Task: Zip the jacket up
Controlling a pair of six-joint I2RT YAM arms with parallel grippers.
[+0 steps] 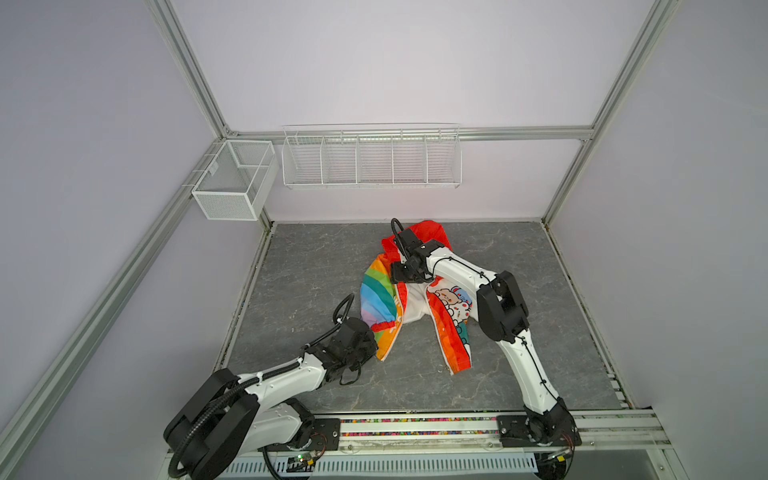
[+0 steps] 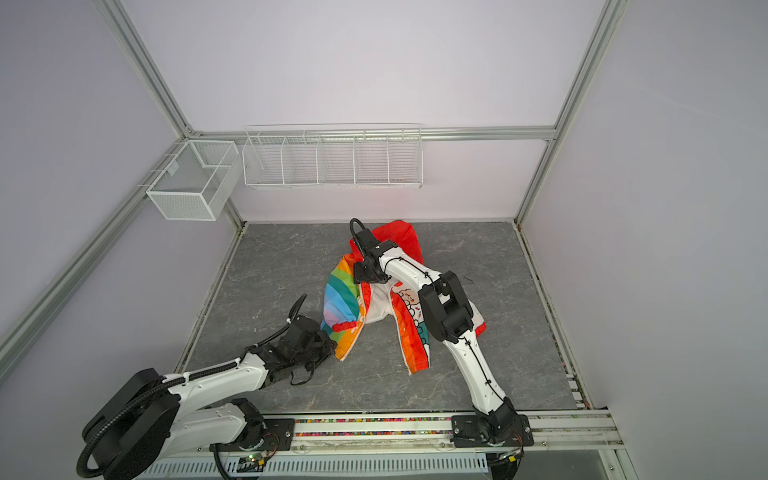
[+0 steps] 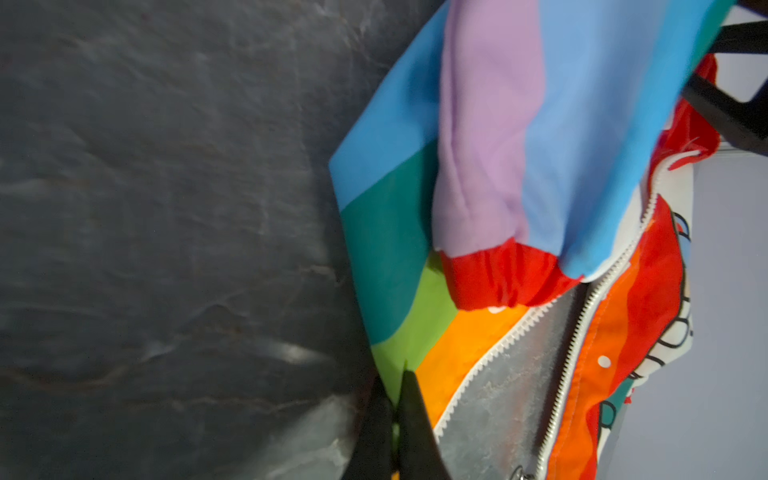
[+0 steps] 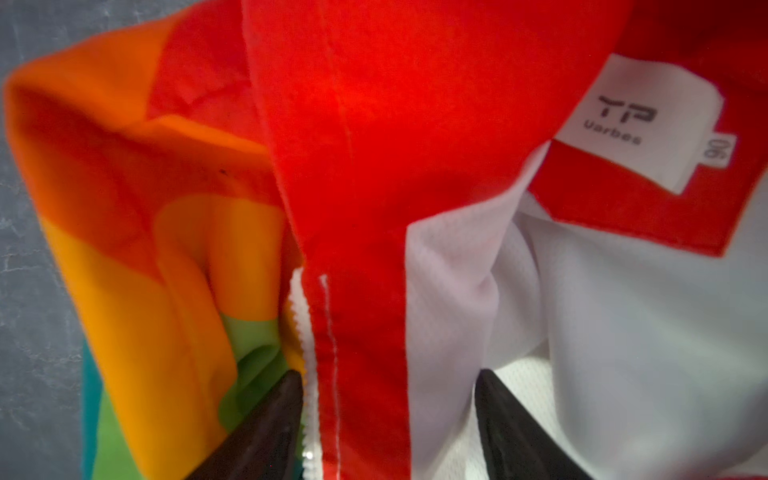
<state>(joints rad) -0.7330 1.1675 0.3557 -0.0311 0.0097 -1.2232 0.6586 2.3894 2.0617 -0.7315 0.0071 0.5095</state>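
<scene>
- Well, nearest your side, the left tool [image 3: 397, 390] is pinched together on the green stripe at the hem of the jacket [image 1: 415, 307], at the rainbow half's lower corner.
- You see the jacket lying open in the middle of the grey surface [image 1: 316, 266]. Its two fronts are splayed apart, the white zipper [image 3: 490, 353] is unjoined, and a red cuff [image 3: 503, 274] lies over the rainbow half.
- Further back, your right tool [image 4: 390, 376] has its fingers apart, straddling the red zipper edge and white lining near the collar, with a white label [image 4: 640, 120] close by.
- Farthest, the red hood [image 1: 428, 230] points toward the back wall.
</scene>
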